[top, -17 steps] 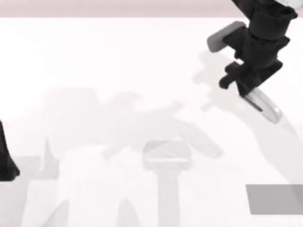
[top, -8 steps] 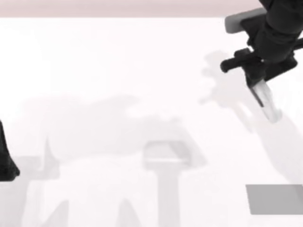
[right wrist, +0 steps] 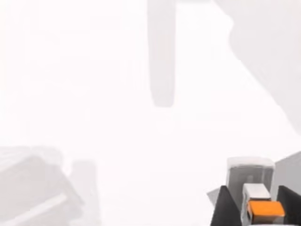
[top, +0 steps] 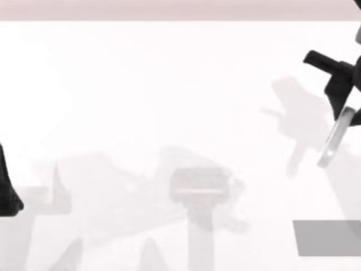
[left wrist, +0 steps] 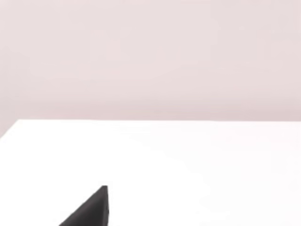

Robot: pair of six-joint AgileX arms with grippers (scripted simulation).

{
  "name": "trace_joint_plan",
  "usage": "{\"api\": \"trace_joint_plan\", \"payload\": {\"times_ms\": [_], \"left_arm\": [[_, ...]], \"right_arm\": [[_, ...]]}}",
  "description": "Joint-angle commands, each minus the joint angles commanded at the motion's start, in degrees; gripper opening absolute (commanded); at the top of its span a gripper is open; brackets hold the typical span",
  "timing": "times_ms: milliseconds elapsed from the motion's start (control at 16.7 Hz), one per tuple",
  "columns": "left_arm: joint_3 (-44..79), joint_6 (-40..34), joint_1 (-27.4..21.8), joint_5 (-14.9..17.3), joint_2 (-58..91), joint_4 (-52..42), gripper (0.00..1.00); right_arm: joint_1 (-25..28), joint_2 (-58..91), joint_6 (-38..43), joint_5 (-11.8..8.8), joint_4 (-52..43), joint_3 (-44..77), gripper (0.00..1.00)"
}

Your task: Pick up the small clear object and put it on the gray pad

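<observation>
The small clear object (top: 336,138) hangs tilted above the table at the right edge of the top view, its upper end held in my right gripper (top: 346,108), which is shut on it. In the right wrist view the same object (right wrist: 250,176) shows between the two dark fingers (right wrist: 221,209) of that gripper (right wrist: 254,207). The gray pad (top: 327,237) lies flat at the front right corner, nearer the front than the held object and apart from it. My left arm (top: 8,192) stays parked at the left edge.
The white table's back edge (top: 169,21) runs across the top of the top view. Only faint gray shadows mark the surface, one a rounded rectangle with a stem (top: 198,186) at the front middle.
My right gripper has carried the clear object to the right, nearly out of the top view. The object has swung from slanting toward the lower right to slanting toward the lower left. The left arm is still.
</observation>
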Motion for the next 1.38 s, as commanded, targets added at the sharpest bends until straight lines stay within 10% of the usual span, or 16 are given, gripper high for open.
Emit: {"api": "trace_joint_plan", "payload": {"times_ms": [660, 1380], "left_arm": [[0.0, 0.0, 0.0, 0.0, 0.0, 0.0, 1.00], [0.0, 0.0, 0.0, 0.0, 0.0, 0.0, 1.00]], "right_arm": [[-4.7, -18.5, 49.1, 0.9, 2.6, -27.4, 0.00], [-3.5, -17.2, 54.1, 0.9, 9.4, -33.3, 0.00]]}}
